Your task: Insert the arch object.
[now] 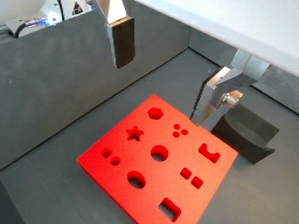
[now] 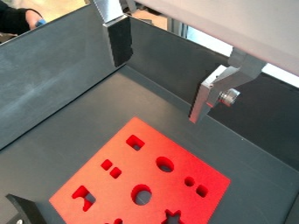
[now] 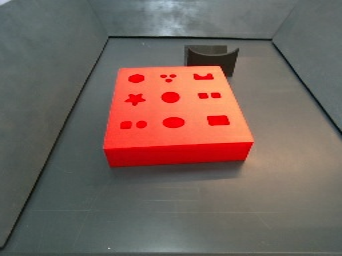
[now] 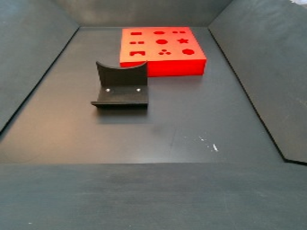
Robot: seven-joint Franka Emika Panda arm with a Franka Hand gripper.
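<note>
My gripper hangs high above the floor of the grey bin; it appears only in both wrist views, and the side views do not show it. Its two flat silver fingers with dark pads stand well apart, with nothing between them, so the jaws are released and hold nothing.

A dark grey, almost black open holder with upright walls and a wider base stands on the floor below my gripper, out past one finger and not between the two. It is just beside one short edge of the flat red board with shaped holes; whether they touch I cannot tell. In a side view the holder sits behind the far edge of the red board, with its long axis along that edge.

All holes in the board look empty. I judge that I close my jaws next, right where they are.
</note>
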